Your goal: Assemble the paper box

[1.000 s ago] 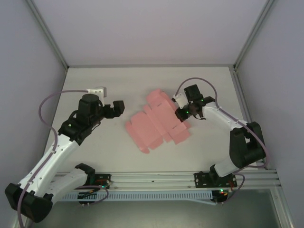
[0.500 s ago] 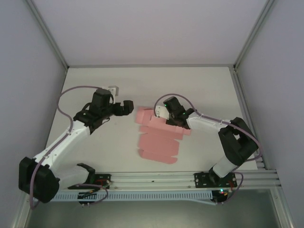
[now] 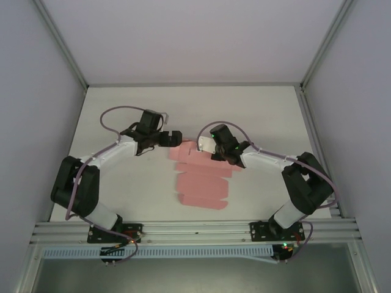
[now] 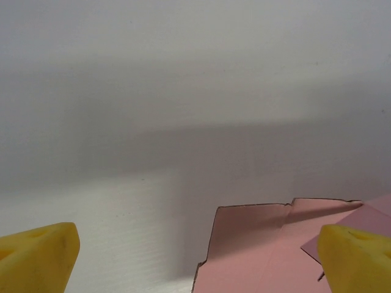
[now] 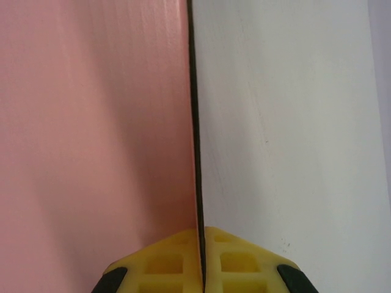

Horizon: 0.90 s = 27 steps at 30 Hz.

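Top external: your pink box sheet (image 3: 201, 183) is partly raised around the middle of the table (image 3: 122, 104), well clear of the table's side edges. Your right gripper (image 3: 206, 145) sits just right of table centre with its jaws pressed together, pinching the sheet's far edge; right wrist shows the yellow fingers (image 5: 244, 262) clamped on the thin board seen edge-on. Your left gripper (image 3: 174, 139) is spread wide just left of table centre, holding nothing, with a sheet corner lying between its tips in left wrist.
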Each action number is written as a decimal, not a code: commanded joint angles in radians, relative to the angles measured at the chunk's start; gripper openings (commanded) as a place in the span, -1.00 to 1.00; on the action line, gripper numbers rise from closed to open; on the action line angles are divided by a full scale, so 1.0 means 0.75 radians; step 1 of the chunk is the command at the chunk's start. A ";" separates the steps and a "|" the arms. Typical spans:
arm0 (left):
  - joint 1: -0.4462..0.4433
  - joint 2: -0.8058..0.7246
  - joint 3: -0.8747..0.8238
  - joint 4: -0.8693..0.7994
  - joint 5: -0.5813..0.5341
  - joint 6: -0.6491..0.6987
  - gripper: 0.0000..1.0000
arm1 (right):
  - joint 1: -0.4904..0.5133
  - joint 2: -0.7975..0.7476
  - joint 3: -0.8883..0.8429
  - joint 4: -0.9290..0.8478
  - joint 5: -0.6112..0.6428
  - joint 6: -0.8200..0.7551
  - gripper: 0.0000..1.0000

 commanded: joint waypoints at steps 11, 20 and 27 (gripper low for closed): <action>-0.182 0.065 0.048 0.118 -0.056 0.100 0.99 | 0.011 -0.048 0.042 -0.031 -0.119 0.088 -1.00; -0.390 0.126 0.156 0.133 -0.583 -0.259 0.99 | 0.027 -0.088 0.022 0.022 -0.191 0.202 -1.00; -0.431 -0.036 -0.009 0.378 -0.606 -0.390 0.99 | 0.015 -0.149 -0.009 0.068 -0.234 0.291 -1.00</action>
